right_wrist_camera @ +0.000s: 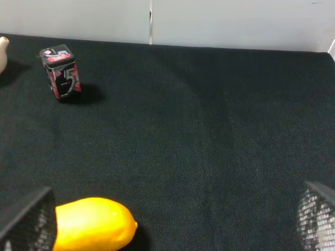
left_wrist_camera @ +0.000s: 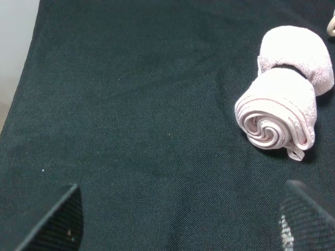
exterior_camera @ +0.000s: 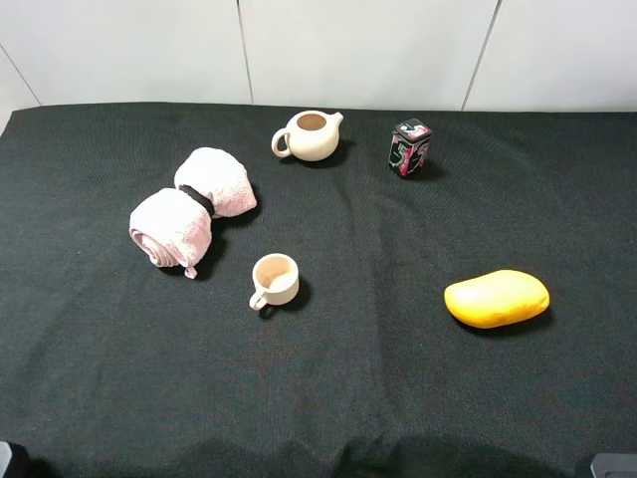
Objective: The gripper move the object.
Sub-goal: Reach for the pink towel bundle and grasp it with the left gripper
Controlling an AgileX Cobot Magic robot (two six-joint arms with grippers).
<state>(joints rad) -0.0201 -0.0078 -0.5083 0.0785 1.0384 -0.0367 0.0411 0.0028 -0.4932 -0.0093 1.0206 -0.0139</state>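
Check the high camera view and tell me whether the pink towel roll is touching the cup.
No, the pink towel roll lies apart from the cup, with a strip of bare black cloth between them.

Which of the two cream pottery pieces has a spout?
The teapot at the back, left of the small tin: it has a spout and a round belly. The cup nearer the front has only a loop handle.

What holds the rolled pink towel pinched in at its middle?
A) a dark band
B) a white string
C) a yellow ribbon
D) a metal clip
A: a dark band wraps the pink towel around its middle, squeezing it into two lobes.
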